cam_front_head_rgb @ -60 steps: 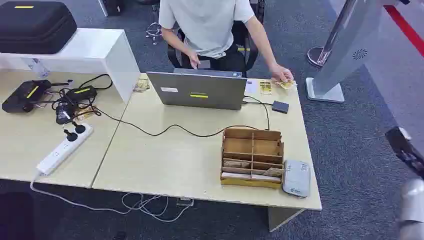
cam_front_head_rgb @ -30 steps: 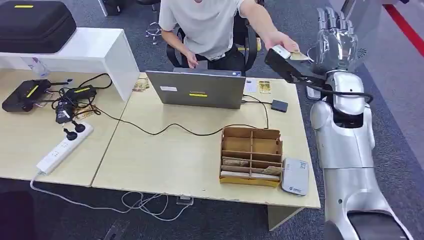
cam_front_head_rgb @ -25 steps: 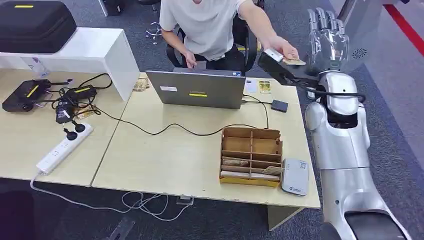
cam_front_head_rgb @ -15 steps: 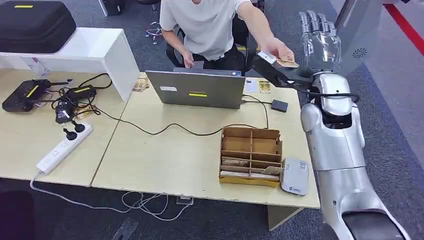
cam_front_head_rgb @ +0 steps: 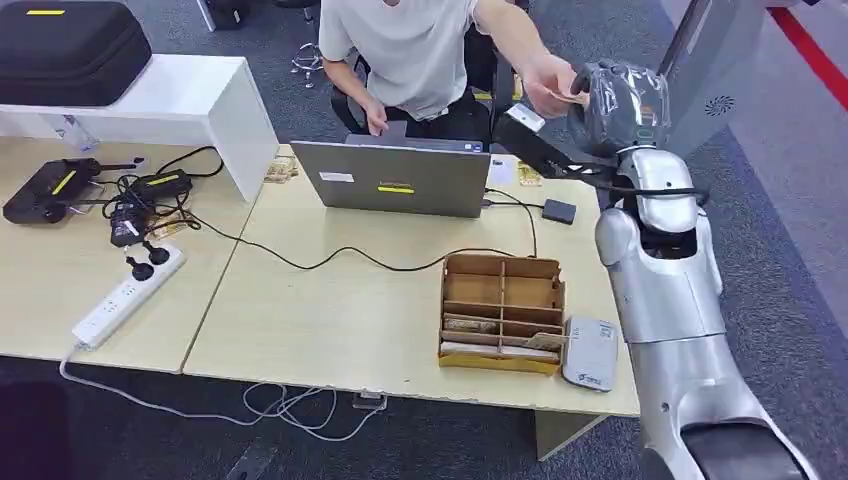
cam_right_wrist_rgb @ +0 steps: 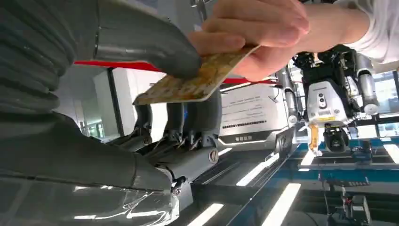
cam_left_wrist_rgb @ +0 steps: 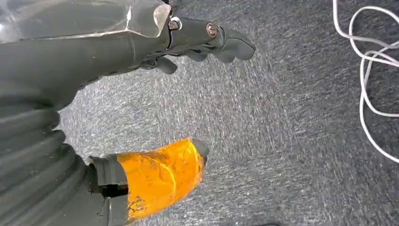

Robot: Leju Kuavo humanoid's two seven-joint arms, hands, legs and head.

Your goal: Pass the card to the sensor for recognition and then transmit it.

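1. Looking nearest you, the left robot hand (cam_left_wrist_rgb: 155, 117) hangs over grey carpet (cam_left_wrist_rgb: 282, 141), fingers apart and holding nothing; its thumb is wrapped in orange tape.
2. At the near edge of the tabletop (cam_front_head_rgb: 330, 320) sits a wooden organizer (cam_front_head_rgb: 503, 312), with the grey sensor (cam_front_head_rgb: 590, 354) just beside it on your right.
3. A black cable (cam_front_head_rgb: 330, 262) runs across the tabletop from the power strip (cam_front_head_rgb: 128, 296) side towards the laptop (cam_front_head_rgb: 393, 178), which stands open farther back.
4. Your right arm reaches up past the tabletop's far right corner, ending in the right robot hand (cam_front_head_rgb: 617, 103) raised above it.
5. That right robot hand (cam_right_wrist_rgb: 155, 94) has its thumb pressed on the top face of the card (cam_right_wrist_rgb: 197, 80), with its darker fingers under it, so it pinches the card.
6. A person's hand (cam_right_wrist_rgb: 263, 33) grips the card's other end too, so both hold it; the card (cam_front_head_rgb: 572, 95) is in the air between them, well above the sensor.
7. Behind the laptop sits the person (cam_front_head_rgb: 410, 50) in a pale shirt.
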